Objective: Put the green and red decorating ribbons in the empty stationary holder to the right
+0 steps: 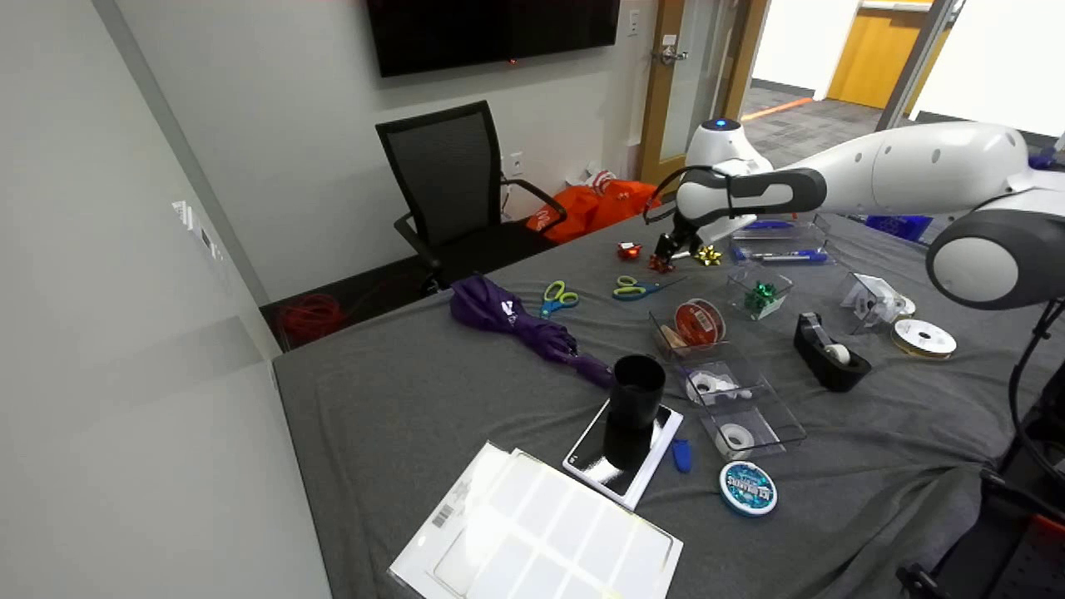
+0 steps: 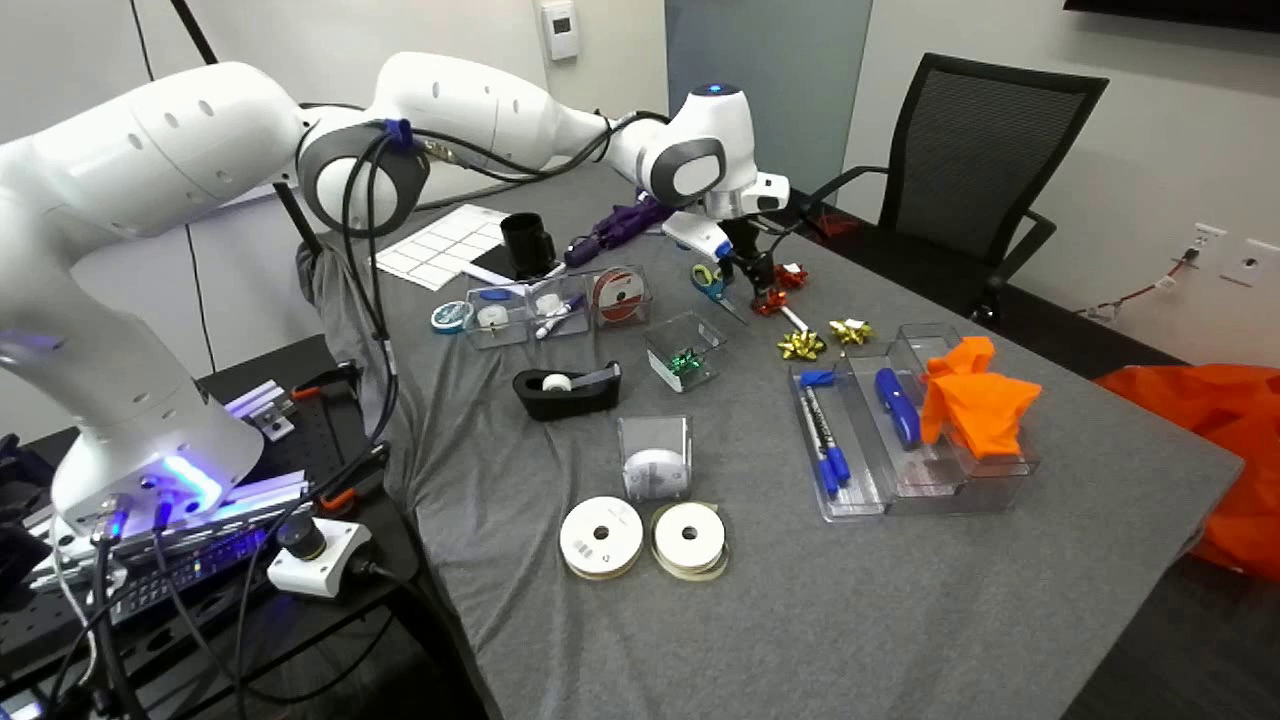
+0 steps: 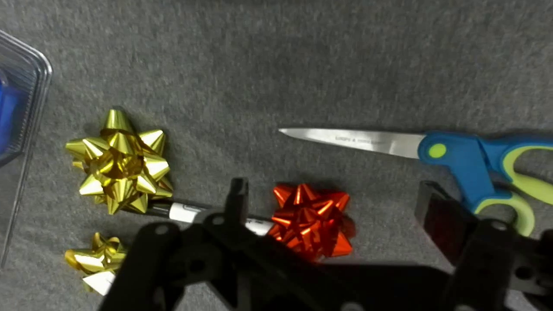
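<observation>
The gripper (image 3: 336, 205) spans one red bow (image 3: 309, 222), its fingers (image 3: 236, 201) wide apart and holding nothing, presumably set to pinch it. That bow and a second red bow (image 1: 629, 250) lie near the edge of the counter (image 1: 399, 408) by the chair (image 1: 441, 158). One green bow (image 2: 685, 362) sits in a clear box (image 2: 700, 336) farther in from that edge, likely the goal. In all: two red bows, one green, two gold bows (image 3: 119, 168), two scissors (image 1: 635, 291).

Apparently an office: in an exterior view, a black mesh-backed armchair (image 1: 449, 179) stands left of the gripper (image 3: 333, 188), a flat black wall screen (image 1: 499, 33) and wood-framed glass door (image 1: 697, 91) beyond.
</observation>
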Robot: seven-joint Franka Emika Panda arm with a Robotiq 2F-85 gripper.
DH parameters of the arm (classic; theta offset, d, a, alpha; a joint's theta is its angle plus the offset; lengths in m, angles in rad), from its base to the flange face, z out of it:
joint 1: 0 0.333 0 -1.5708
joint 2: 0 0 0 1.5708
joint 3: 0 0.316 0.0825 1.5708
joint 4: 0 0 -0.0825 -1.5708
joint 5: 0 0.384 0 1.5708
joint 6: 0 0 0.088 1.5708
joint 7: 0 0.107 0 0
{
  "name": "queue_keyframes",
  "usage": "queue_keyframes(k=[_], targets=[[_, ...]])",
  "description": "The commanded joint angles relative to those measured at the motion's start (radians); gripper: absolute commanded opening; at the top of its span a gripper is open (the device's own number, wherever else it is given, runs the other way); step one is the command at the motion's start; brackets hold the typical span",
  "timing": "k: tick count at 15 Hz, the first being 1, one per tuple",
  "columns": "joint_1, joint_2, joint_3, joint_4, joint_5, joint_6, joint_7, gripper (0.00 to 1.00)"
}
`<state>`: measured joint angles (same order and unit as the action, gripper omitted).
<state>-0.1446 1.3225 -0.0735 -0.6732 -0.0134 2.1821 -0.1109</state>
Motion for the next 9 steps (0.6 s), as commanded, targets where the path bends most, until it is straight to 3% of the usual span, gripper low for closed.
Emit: queue_keyframes(k=[1,9], targets=[[0.004,0.049,0.002,0.076,0.001,0.024,0.003,1.0],[0.008,0.098,0.002,0.144,0.003,0.024,0.011,1.0]])
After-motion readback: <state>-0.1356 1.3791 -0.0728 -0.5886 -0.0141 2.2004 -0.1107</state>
